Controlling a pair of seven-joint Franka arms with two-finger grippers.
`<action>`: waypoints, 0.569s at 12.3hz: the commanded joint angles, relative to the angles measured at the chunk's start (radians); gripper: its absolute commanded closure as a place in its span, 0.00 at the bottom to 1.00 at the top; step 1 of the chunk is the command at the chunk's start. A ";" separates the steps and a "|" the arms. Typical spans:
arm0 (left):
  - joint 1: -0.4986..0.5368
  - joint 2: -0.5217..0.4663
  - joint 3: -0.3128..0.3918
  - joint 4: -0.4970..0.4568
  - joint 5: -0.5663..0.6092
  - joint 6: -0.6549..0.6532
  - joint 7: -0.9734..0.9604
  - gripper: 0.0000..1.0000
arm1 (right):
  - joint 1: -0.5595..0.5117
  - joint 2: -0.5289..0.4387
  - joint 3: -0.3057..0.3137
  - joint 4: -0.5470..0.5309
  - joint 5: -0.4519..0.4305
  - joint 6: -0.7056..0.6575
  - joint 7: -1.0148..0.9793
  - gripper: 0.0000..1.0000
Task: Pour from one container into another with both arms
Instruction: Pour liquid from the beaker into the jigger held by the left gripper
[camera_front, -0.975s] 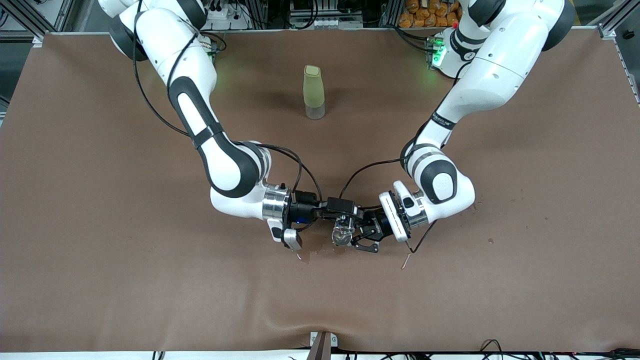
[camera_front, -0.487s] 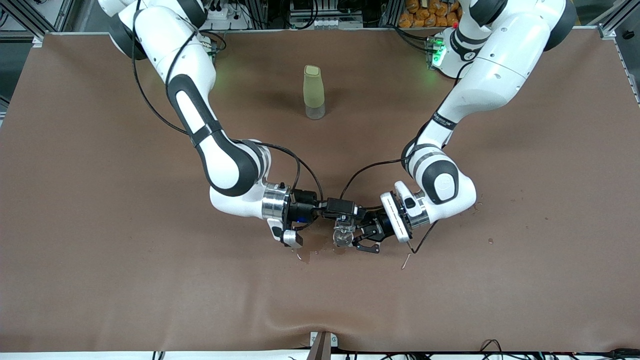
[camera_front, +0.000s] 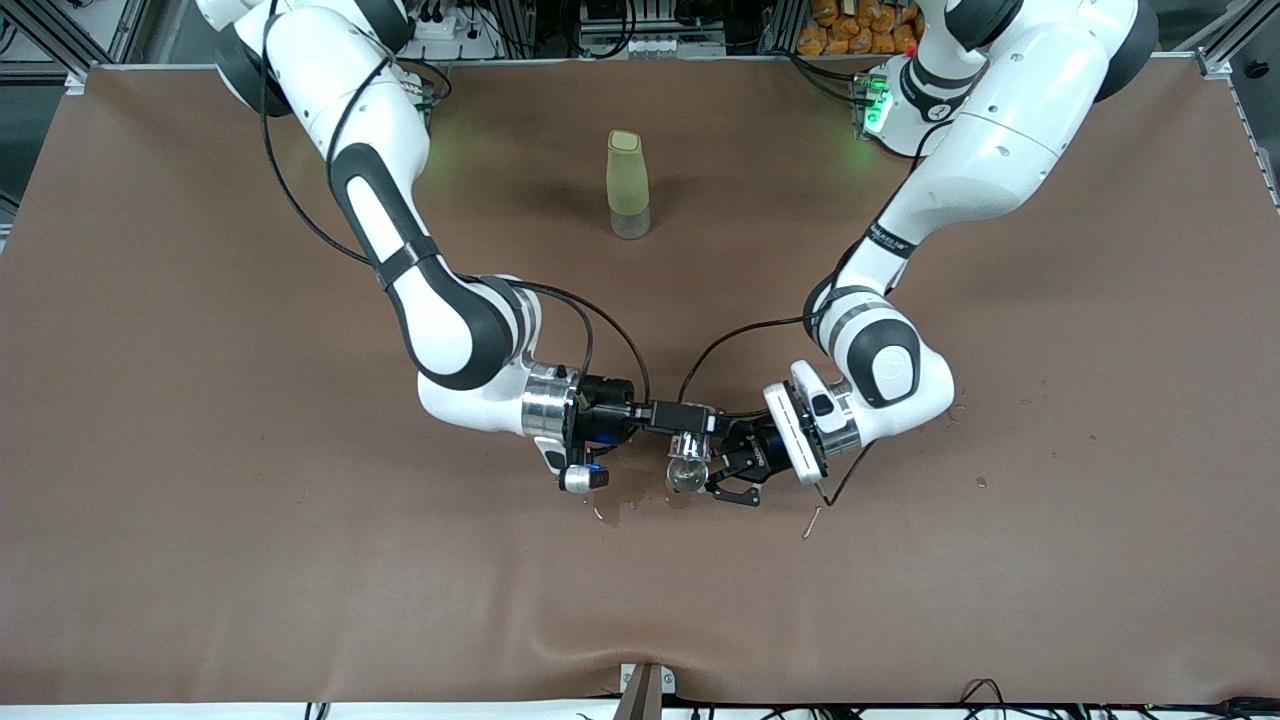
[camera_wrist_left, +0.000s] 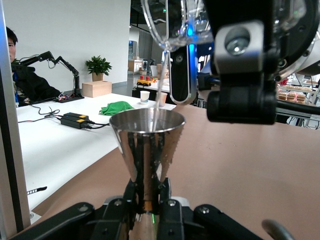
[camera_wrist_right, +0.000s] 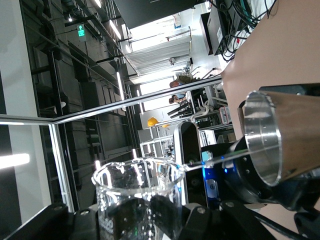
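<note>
**Clear liquid streaming from glass cup into metal jigger**

Clear glass cup (camera_front: 688, 452), tipped on its side, is clamped in the right end effector (camera_front: 690, 440) directly over the jigger (camera_front: 684, 476); a thin stream falls from its lip into the silver bowl. The jigger stands upright, gripped at its narrow waist by the left end effector (camera_front: 722, 482), above a dark wet patch (camera_front: 640, 492) on the brown bench (camera_front: 200, 500). Open bench surrounds both end effectors. Farther from the camera, well apart, stands a pale-green bottle (camera_front: 627, 185).
</note>
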 joint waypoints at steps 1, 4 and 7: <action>0.014 -0.057 -0.010 -0.056 -0.024 -0.006 -0.004 1.00 | 0.009 -0.036 -0.008 -0.041 0.046 -0.001 0.061 1.00; 0.014 -0.057 -0.010 -0.059 -0.024 -0.006 -0.006 1.00 | 0.006 -0.036 0.010 -0.041 0.124 -0.001 0.127 1.00; 0.014 -0.064 -0.012 -0.068 -0.024 -0.006 -0.006 1.00 | -0.003 -0.036 0.018 -0.041 0.138 -0.001 0.115 1.00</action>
